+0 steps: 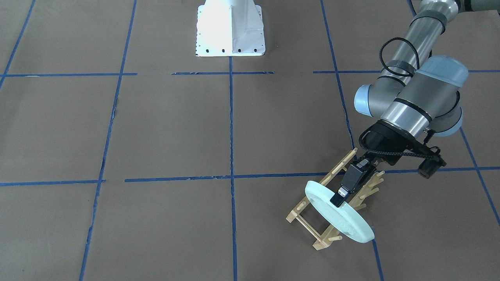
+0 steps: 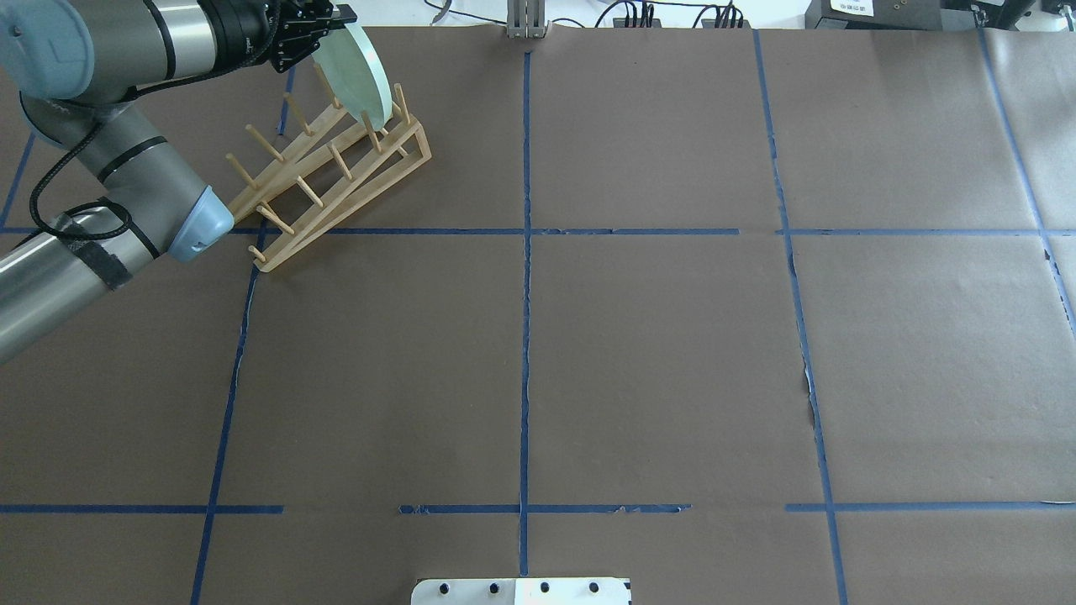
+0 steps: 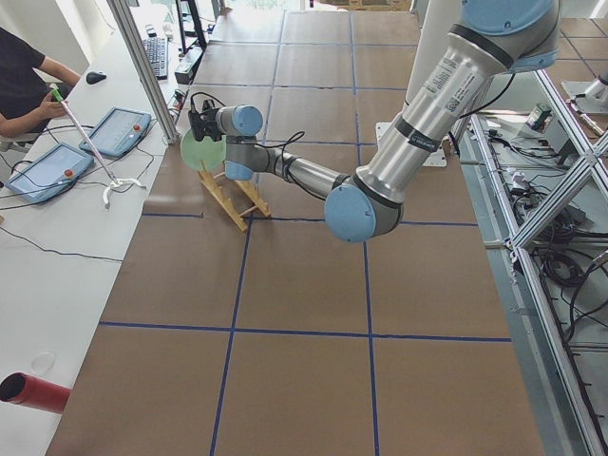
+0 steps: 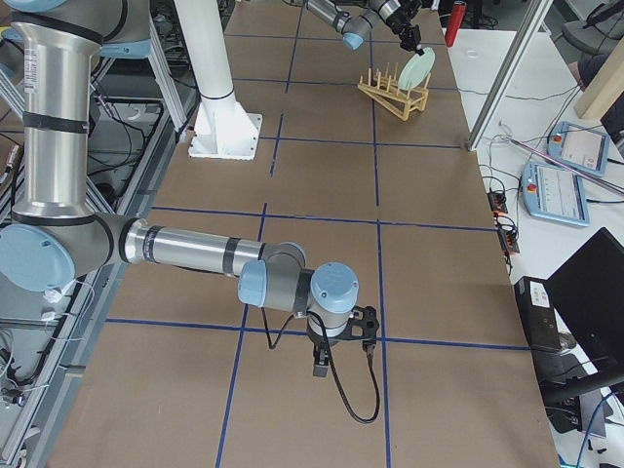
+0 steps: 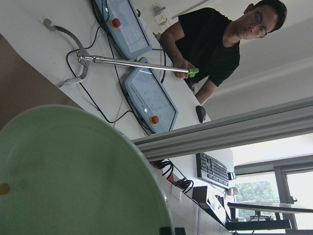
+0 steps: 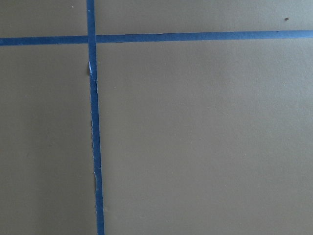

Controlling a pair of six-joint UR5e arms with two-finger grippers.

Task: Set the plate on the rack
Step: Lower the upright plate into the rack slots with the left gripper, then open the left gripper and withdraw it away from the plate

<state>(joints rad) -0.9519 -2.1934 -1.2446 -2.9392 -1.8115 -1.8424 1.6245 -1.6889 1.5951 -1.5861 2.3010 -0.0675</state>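
Two arms stand at this desk, and only the left one has something in its claw. The left gripper (image 1: pixel 336 201) is pinched tight on the top edge of the plate (image 1: pixel 345 220). One black finger (image 1: pixel 345 185) lies across the plate's face, and the other finger is hidden behind the plate. The plate is pale green and stands tilted on its edge over the rack (image 1: pixel 297 210), at the rack's end nearest the far edge of the desk. Its bottom edge dips between the wooden pegs there, but I cannot tell whether it rests on the rails, because the plate covers that spot. The rack lies slantwise near the desk's corner that is far from the robot and on its left. Seen from above, the arm hides part of the rack's near end. From the left wrist, the plate fills the lower left and is cut off by the picture's edge, so only part of its rim shows. Behind it are a person in a black shirt (image 5: pixel 210 44) holding a thin stick (image 5: pixel 137 63), and two flat control pads (image 5: pixel 149 100) with red buttons. The right gripper (image 4: pixel 322 363) hangs low over the desk near its right end, well apart from the rack. It shows small and only from the side, so I cannot tell if it is open or closed. Its own camera shows just brown paper (image 6: pixel 195 137) and blue tape lines (image 6: pixel 93 122).
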